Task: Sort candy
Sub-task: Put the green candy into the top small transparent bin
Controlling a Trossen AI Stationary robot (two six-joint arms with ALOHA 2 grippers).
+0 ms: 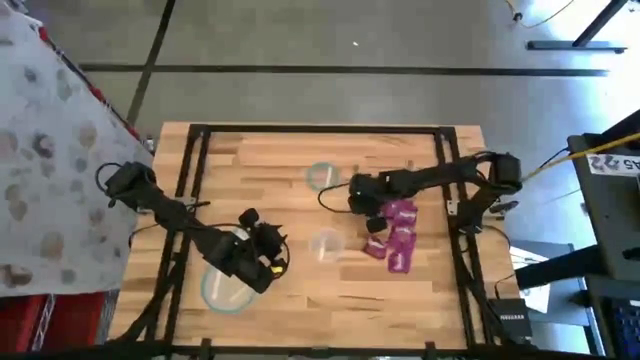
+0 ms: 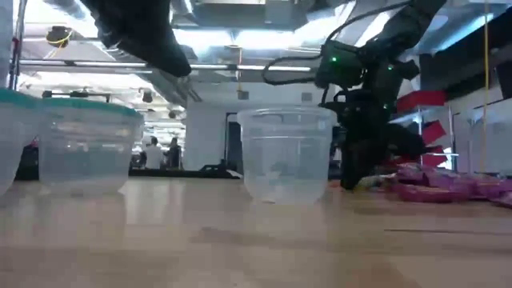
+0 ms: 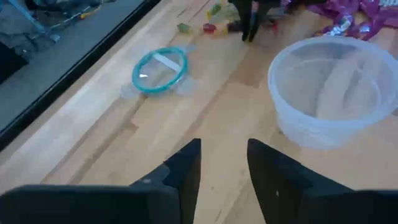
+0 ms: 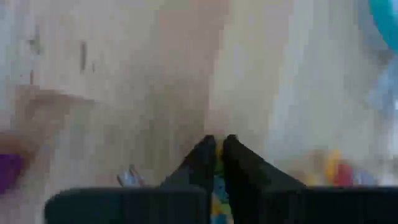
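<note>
Right wrist view: the right gripper (image 4: 217, 144), fingers together on a thin bright-wrapped sweet (image 4: 219, 186) at the desk (image 4: 155, 74), beside the magenta candy (image 1: 398, 235) pile; such pieces look light, crinkly, slippery, best pinched across the wrapper's middle.

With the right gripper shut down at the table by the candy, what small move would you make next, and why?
Probably lift the right gripper straight up. Its fingers are closed together at the table, with a small yellowish piece showing between them, so it seems to have pinched one candy beside the purple pile. Raising it first would clear the pile before carrying it to a bowl.
</note>
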